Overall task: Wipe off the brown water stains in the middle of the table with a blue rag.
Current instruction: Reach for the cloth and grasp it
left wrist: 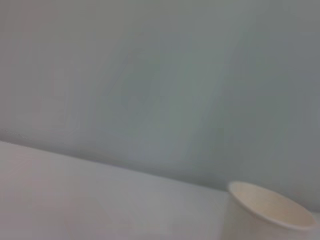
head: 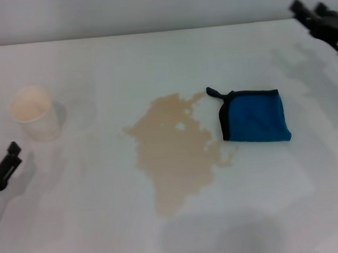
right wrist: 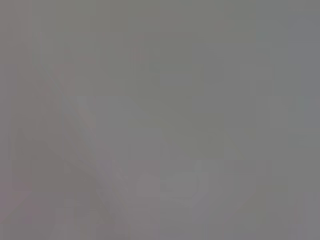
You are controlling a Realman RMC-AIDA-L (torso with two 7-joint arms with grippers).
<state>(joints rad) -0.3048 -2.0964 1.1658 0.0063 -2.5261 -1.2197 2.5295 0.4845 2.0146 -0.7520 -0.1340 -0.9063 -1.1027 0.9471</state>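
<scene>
White table (head: 106, 233), both hands (head: 5, 162) cut off at frame edges.

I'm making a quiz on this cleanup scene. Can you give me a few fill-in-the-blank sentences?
1. The blue rag lies folded on the ____ side of the brown water stains.
2. The white paper ____ stands upright near the left tool.
3. The right tool holds ____.

Missing words: right; cup; nothing

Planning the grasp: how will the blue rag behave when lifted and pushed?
The blue rag lies folded flat, so it is probably soft and would droop and unfold when lifted by one edge. Pushed across the stain, it would likely bunch up, soak and turn heavier.
</scene>
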